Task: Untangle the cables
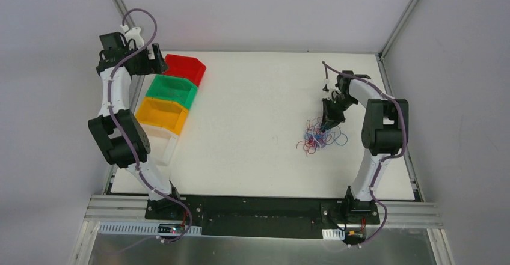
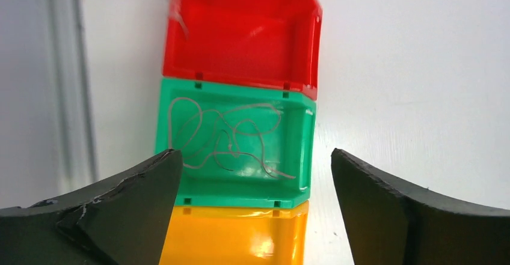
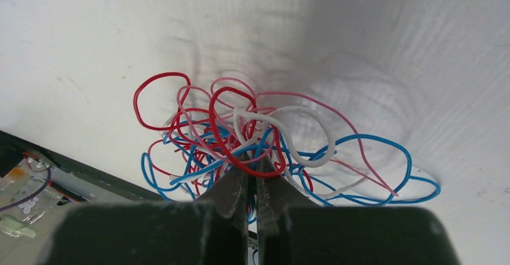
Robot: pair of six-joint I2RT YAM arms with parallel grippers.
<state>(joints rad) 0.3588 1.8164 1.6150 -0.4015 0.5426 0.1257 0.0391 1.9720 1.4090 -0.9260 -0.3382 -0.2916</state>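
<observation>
The cables [image 3: 240, 139] lie as a loose red, blue and white knot on the counter [image 1: 252, 109], right at the tips of the right tool [image 3: 252, 166] and spreading ahead of it and to both sides. That tool is clenched, its two fingers pressed almost together on a few strands at the near edge of the knot, with a red loop crossing just at the tips. The left tool [image 2: 251, 157] is released and holds nothing. Below it, framed between its fingers, sits a green bin [image 2: 307, 133] with a few thin pinkish wires curled inside.

The wires look very thin, almost weightless and springy. They will likely keep their curls, slide out of a weak pinch, and drag the whole clump along if pulled quickly. The best hold is probably a single strand on an outer loop, such as the wide blue arc to the tool's right or the red loop to its left, not the dense middle. The clump seems too light to stay put, so a second hold pinning it would likely help
</observation>
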